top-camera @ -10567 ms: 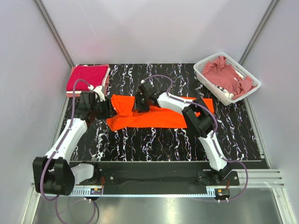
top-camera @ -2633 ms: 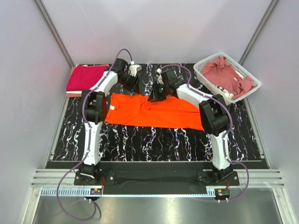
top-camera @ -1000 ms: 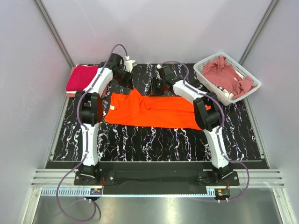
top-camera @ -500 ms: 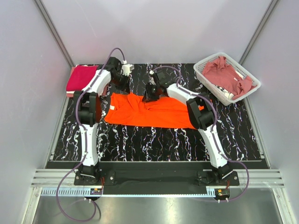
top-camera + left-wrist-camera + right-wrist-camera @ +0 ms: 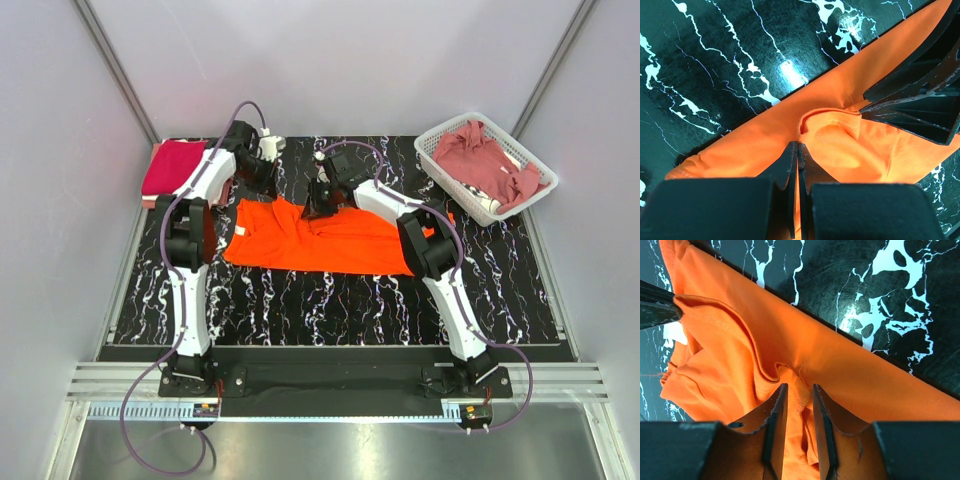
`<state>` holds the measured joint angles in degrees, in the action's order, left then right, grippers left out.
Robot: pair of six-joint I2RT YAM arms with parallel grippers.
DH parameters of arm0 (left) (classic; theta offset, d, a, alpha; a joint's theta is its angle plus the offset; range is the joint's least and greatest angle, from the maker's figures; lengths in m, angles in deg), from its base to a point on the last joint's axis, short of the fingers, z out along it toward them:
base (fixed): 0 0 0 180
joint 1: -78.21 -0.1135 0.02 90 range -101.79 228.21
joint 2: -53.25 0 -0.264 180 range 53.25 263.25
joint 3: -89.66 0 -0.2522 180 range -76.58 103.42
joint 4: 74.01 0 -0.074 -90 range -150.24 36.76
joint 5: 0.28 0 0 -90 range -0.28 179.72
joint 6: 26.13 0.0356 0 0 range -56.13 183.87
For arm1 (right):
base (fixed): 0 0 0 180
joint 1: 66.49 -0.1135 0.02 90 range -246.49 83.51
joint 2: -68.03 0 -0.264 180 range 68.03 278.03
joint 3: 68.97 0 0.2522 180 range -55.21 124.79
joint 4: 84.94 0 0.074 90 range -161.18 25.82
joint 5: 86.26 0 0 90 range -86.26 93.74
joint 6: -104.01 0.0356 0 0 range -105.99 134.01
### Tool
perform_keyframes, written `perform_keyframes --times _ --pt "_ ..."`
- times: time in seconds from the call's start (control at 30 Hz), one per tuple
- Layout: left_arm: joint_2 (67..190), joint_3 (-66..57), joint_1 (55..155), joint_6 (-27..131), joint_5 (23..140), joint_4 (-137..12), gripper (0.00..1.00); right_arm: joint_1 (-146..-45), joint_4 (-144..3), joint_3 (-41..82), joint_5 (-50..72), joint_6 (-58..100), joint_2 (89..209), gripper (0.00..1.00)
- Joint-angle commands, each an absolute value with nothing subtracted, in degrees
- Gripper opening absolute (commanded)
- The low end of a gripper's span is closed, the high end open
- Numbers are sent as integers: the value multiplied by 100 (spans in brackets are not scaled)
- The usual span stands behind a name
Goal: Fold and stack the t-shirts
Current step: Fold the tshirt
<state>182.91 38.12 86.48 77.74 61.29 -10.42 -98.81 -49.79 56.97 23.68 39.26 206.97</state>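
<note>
The bright orange t-shirt (image 5: 330,240) lies spread across the black marbled table (image 5: 300,300). My left gripper (image 5: 277,192) is at the shirt's far edge, shut on a fold of orange cloth (image 5: 830,135), with its tips (image 5: 797,146) pressed together. My right gripper (image 5: 316,206) is just to its right on the same edge. Its jaws (image 5: 796,388) are closing on a bunched ridge of the orange t-shirt (image 5: 730,355). A folded crimson-magenta t-shirt (image 5: 176,164) lies on a pale pink one at the far left. A dusty rose t-shirt (image 5: 480,158) is heaped in the basket.
The white lattice basket (image 5: 528,196) stands at the far right corner. Grey walls close in the table on the left, back and right. The right gripper's black fingers (image 5: 912,102) show in the left wrist view, close beside my left jaws.
In the last second my right gripper came down and left onto the shirt's far edge and began to close on it. The raised peak of cloth under my left gripper dropped lower.
</note>
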Motion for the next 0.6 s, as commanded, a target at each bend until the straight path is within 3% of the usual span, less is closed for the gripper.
perform_keyframes --times 0.0,0.3,0.33,0.37,0.43,0.57 --pt "17911 3812 8612 7838 6168 -1146 0 -9919 -4929 5940 2228 3818 20795 33" --pt "17946 3838 8603 7768 6036 -1138 0 -9919 -4912 5922 2211 3809 20813 29" --pt "17955 3838 8594 7767 6027 -1146 0 -9919 -4921 5913 2211 3800 20804 26" --pt "17955 3838 8594 7759 6010 -1155 0 -9919 -4921 5905 2185 3791 20778 12" --pt "17946 3830 8603 7750 6053 -1146 0 -9928 -4929 5878 2123 3783 20734 0" --pt "17902 3812 8586 7732 6247 -1155 0 -9919 -4964 5773 2009 3695 20374 0"
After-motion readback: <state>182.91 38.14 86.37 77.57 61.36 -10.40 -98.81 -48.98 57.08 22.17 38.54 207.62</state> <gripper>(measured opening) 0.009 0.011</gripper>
